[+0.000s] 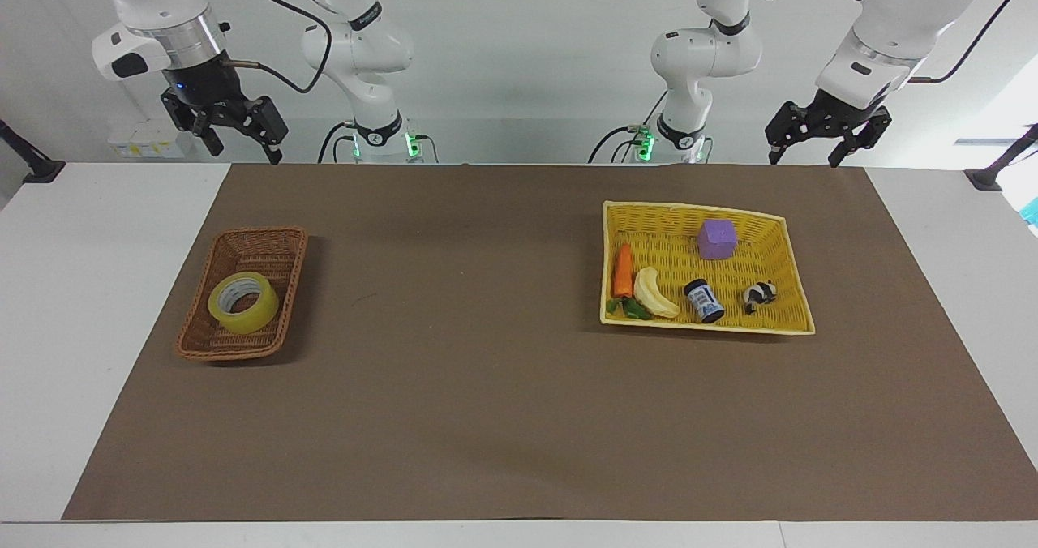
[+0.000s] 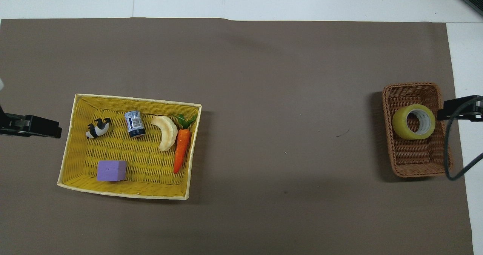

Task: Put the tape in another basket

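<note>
Open mat (image 1: 454, 353) between brown basket (image 1: 268, 240) and yellow basket (image 1: 787, 321).

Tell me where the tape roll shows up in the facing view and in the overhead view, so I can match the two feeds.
Facing view: the tape lies in the brown wicker basket at the picture's left side, toward the right arm's end of the table.
Overhead view: the tape lies in the same basket at the picture's right side.
Shared landmark: the yellow basket sits toward the left arm's end of the table.
</note>
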